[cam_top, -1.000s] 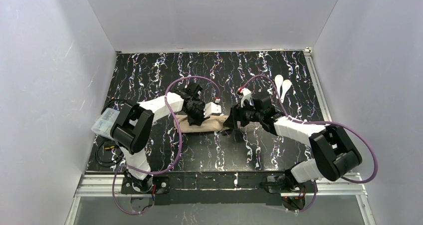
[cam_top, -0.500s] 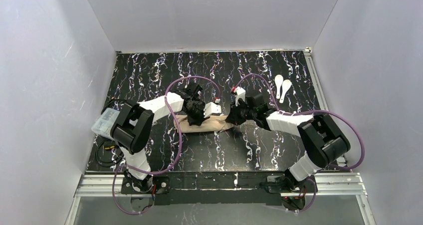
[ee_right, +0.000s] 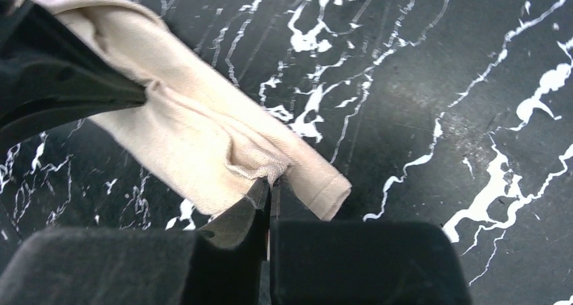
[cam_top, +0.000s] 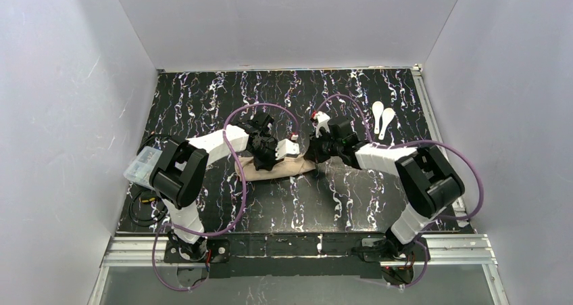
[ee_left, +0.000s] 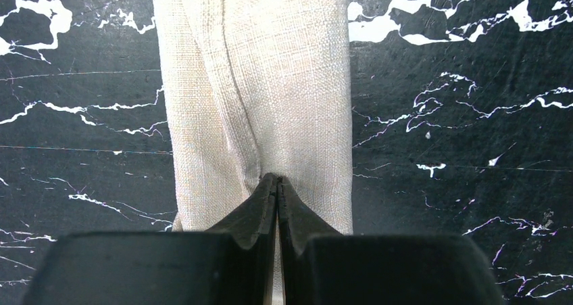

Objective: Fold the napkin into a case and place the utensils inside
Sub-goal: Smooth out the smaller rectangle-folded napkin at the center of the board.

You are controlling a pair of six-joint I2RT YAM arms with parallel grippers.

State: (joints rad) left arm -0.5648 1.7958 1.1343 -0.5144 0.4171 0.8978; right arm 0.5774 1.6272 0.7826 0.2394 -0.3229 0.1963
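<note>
so the napkin [cam_top: 289,169] is folded into a long narrow strip, lying just left of center. left gripper [ee_left: 277,183] is clenched on a fold in its middle, right gripper [ee_right: 270,184] pinches its right end. the two white spoons [cam_top: 382,118] sit far right, well apart from it

Napkin [ee_left: 257,82]: beige cloth, coarse open weave, matt (threads plainly visible up close).
Desk [ee_left: 459,149]: black marble-look top with white veining, smooth, faintly scratched.
Utensils [cam_top: 378,109]: white plastic, smooth.
Left hand [ee_left: 277,183]: black plastic, matt.
</note>
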